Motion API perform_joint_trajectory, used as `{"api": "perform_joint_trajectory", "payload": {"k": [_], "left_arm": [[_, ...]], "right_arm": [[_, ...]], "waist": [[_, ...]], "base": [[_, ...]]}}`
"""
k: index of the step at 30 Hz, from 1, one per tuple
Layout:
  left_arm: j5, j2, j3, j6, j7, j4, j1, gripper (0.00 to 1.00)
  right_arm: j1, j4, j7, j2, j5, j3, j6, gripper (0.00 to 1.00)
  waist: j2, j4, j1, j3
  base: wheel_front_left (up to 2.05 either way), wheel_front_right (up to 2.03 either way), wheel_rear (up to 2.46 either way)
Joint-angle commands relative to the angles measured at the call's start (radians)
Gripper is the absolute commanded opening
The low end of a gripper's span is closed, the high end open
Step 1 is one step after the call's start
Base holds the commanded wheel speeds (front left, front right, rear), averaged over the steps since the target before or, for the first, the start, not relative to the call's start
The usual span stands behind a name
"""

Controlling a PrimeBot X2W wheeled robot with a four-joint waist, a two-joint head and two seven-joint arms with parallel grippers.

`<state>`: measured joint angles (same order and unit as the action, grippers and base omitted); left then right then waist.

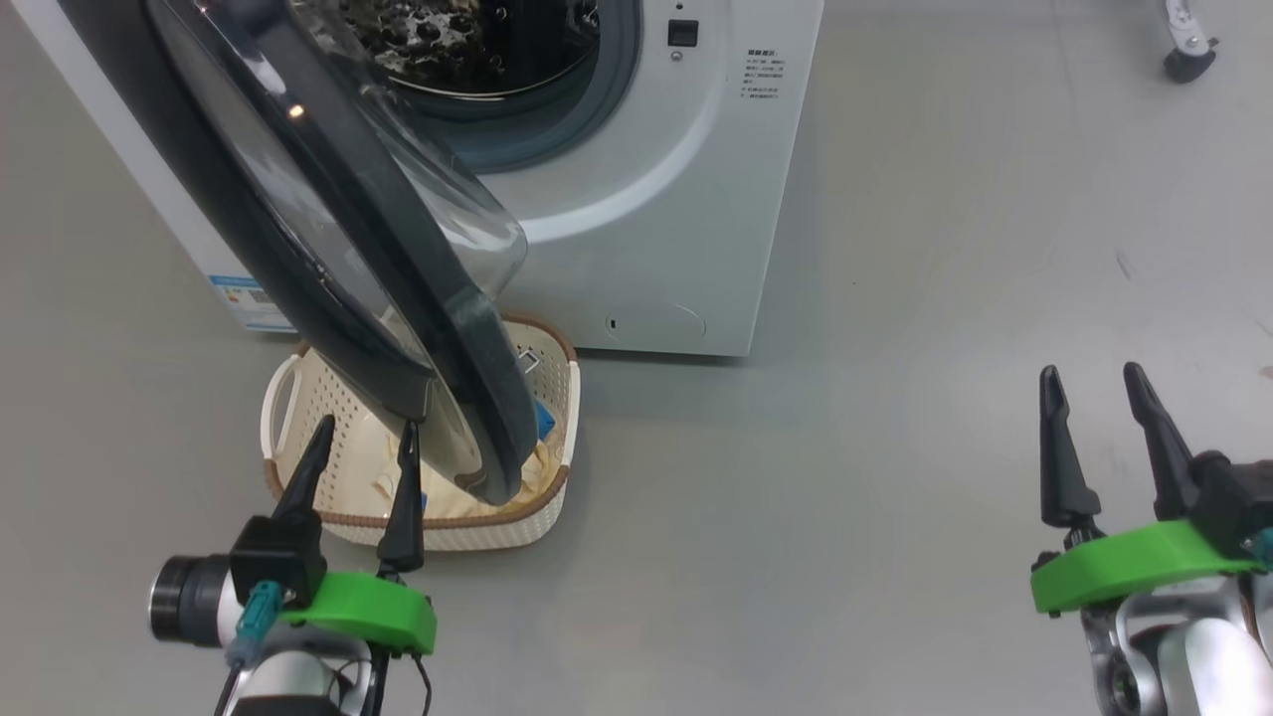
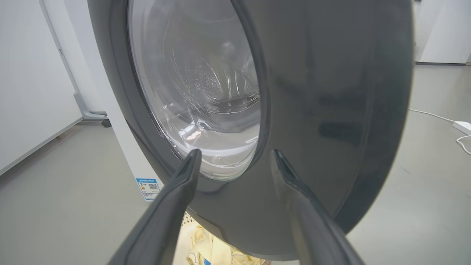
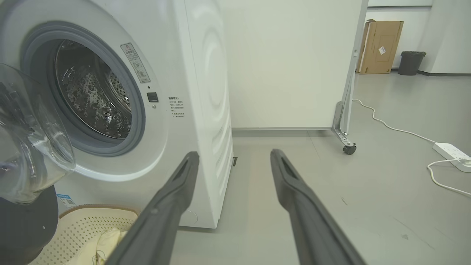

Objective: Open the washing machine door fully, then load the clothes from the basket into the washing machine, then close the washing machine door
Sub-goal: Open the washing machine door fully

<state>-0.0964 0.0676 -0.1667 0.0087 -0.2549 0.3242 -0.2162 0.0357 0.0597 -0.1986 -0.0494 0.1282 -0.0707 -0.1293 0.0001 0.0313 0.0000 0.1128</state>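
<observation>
While the glossy black round door (image 1: pixel 328 249) hangs half-open, the spread left gripper (image 1: pixel 367 428) should sweep its rim outward; the right gripper (image 1: pixel 1091 370) gapes idle.

In my right wrist view a tall white partition panel (image 3: pixel 287 62) takes the upper middle, standing on the grey floor (image 3: pixel 368 206) on a metal bracket with a small black caster (image 3: pixel 349 149) at middle right. Upper right of that view, a brown cardboard box (image 3: pixel 381 46) stands upright by the far wall with a dark bin (image 3: pixel 411 62) just beside it on its right. At the right edge I see a white power strip (image 3: pixel 450 151) lying on the floor, a thin white cable (image 3: pixel 386 125) running from it back toward the panel's foot.
</observation>
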Motion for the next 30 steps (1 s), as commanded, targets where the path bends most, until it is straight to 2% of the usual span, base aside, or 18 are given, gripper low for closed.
{"api": "perform_joint_trajectory", "payload": {"k": [1, 11, 30], "left_arm": [[0.008, 0.024, 0.032, -0.002, -0.007, -0.026, -0.011, 1.00], [0.002, 0.025, 0.033, -0.001, -0.007, -0.024, 0.003, 1.00], [-0.005, 0.024, 0.033, 0.000, -0.007, -0.020, 0.005, 1.00]], "right_arm": [[-0.001, -0.047, 0.003, -0.002, -0.009, 0.026, -0.001, 1.00], [-0.103, -0.112, 0.019, -0.001, 0.005, 0.029, -0.001, 1.00], [-0.125, -0.122, 0.024, -0.001, 0.017, 0.041, -0.001, 1.00]], "waist": [[-0.0001, -0.002, 0.0000, -0.008], [-0.0001, -0.005, 0.0000, -0.018], [-0.0001, -0.013, 0.0000, -0.025]], "base": [[0.00, 0.00, 0.00], [0.00, 0.00, 0.00], [0.00, 0.00, 0.00]]}}
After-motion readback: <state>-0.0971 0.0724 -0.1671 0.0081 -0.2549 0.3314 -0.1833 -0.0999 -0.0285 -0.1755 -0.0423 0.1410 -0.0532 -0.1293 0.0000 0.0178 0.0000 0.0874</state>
